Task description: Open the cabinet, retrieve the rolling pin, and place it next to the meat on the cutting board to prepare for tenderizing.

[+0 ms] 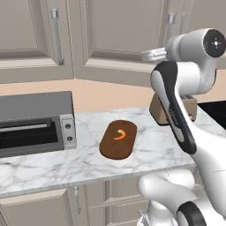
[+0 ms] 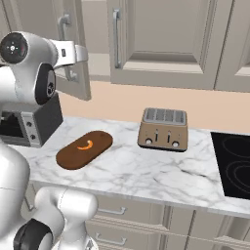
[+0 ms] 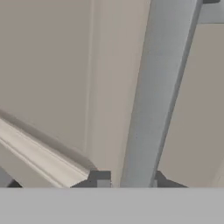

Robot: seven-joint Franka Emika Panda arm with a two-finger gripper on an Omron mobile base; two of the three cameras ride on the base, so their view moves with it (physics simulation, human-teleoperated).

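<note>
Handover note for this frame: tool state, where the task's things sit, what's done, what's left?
Tool: up at the cabinet, fingertips either side of a silver bar handle; whether it is clamped, I cannot tell.
Cabinet: one door looks swung partly out in the right base view.
Meat lies on the cutting board on the marble counter, between the toaster oven and the toaster.
Left: open fully, fetch the rolling pin, set it beside the meat.

The arm hides half the toaster, the cabinet runs off the top edge, and the hand's grip stays unclear.
</note>
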